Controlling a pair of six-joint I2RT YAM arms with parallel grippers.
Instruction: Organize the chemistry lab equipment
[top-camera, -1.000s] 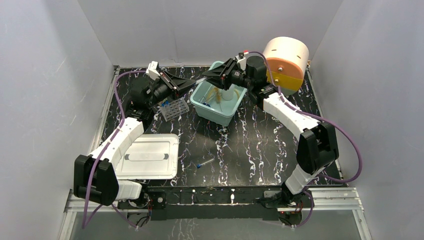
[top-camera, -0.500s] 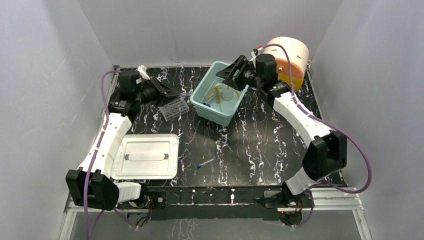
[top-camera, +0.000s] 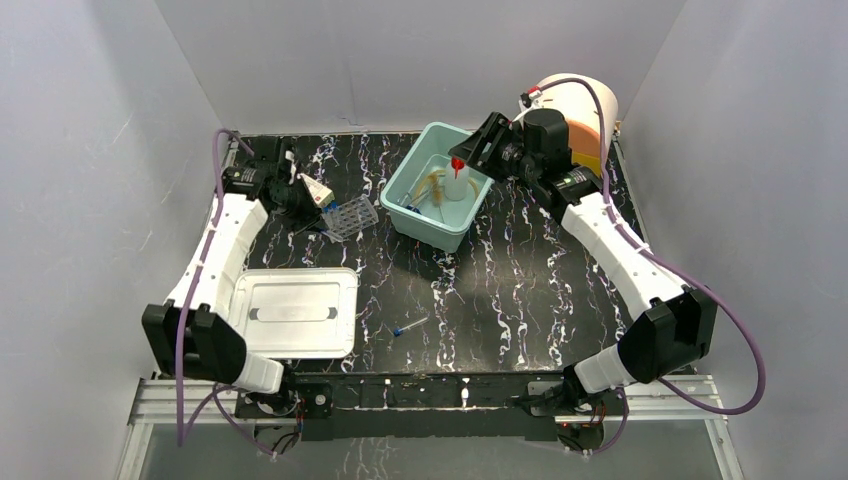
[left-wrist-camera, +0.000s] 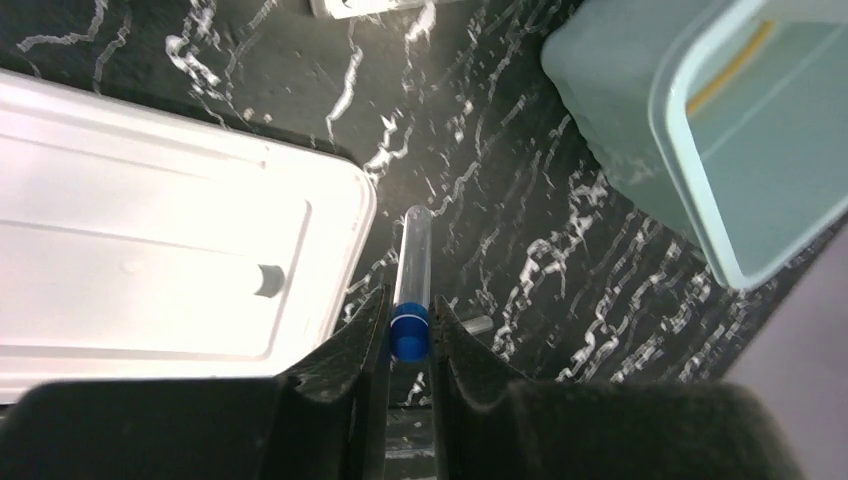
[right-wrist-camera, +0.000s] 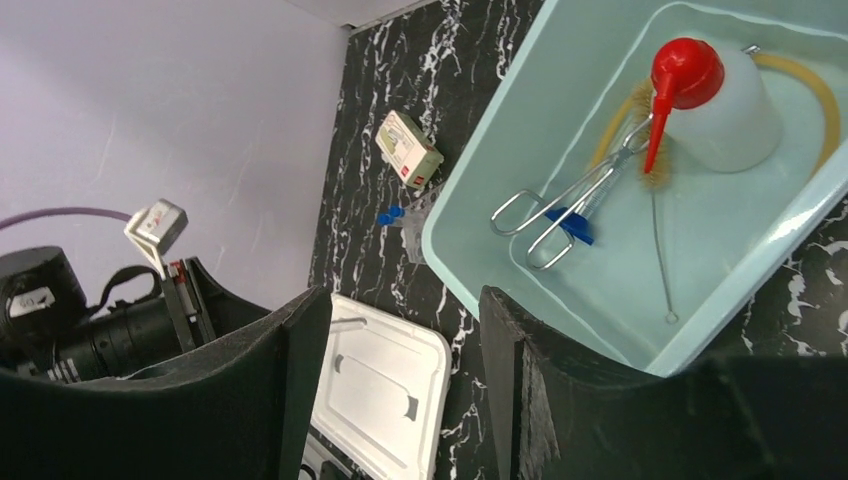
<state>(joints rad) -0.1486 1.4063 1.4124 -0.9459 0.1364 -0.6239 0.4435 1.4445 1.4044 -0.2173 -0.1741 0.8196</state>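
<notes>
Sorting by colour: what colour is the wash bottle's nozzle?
Red nozzle, clearest in right wrist view.

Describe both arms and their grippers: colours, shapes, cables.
The left arm and right arm have white shell links and bulky black joints. A purple cable loops loosely along each. The left gripper and right gripper are black, each with two flat, tapering matte fingers. No markings are legible.

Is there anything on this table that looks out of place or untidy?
Yes. One blue-capped tube lies alone on the table, near the front edge, just right of the white lid. It is far from the grey rack and outside the teal bin.
</notes>
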